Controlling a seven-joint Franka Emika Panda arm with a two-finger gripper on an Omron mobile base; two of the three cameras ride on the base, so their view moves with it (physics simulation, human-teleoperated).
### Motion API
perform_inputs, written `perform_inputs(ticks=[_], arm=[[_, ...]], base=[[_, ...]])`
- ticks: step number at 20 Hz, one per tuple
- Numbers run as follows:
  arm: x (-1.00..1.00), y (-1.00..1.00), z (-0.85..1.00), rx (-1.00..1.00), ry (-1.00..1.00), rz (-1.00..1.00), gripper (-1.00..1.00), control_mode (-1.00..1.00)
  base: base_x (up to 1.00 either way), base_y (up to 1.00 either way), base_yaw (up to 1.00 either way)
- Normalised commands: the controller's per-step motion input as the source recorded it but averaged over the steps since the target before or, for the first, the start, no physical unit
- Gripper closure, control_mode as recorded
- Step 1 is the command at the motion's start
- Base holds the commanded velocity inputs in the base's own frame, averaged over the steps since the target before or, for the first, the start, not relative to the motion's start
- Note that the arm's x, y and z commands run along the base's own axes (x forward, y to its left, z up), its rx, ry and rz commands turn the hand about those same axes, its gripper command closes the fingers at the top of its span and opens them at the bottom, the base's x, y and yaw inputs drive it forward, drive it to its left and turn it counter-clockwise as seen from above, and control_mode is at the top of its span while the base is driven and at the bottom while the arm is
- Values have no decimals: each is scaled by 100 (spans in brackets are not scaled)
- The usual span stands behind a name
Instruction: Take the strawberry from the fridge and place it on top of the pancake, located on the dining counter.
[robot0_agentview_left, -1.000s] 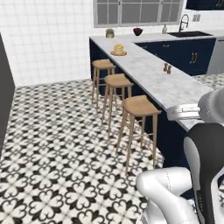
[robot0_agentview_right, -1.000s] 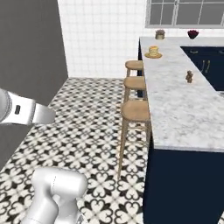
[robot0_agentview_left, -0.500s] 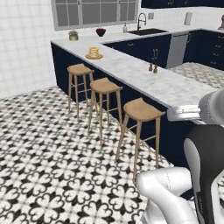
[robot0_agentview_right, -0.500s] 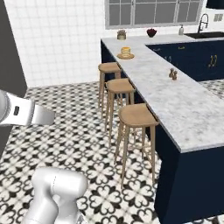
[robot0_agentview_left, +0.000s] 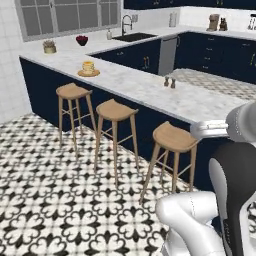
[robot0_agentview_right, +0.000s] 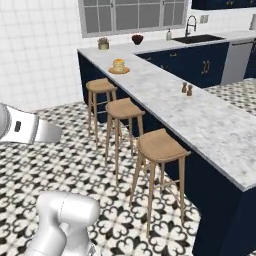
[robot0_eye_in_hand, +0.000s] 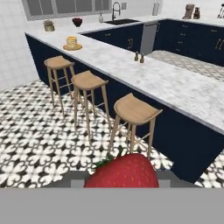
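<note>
While I look along the hand camera, the strawberry (robot0_eye_in_hand: 123, 171) sits large and red at the bottom edge, clamped between the gripper (robot0_eye_in_hand: 122, 178) fingers, whose dark tips flank it. Ahead runs the dining counter (robot0_agentview_left: 150, 90), white-grey marble on a navy base, with three round wooden stools (robot0_agentview_left: 114, 111) lined along its near side. At the counter's far end I see the pancake (robot0_agentview_right: 118, 65), a golden stack on a tan plate, well apart from the berry.
</note>
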Motion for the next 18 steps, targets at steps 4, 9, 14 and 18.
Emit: perform_inputs(ticks=[4,9,14,18], arm=[[0,0,0,0,0,0,100,100],[0,0,0,0,0,0,100,100],[0,0,0,0,0,0,100,100],[0,0,0,0,0,0,100,100]], base=[[78,100,-42],[76,100,-41],[78,100,-41],[60,100,-39]])
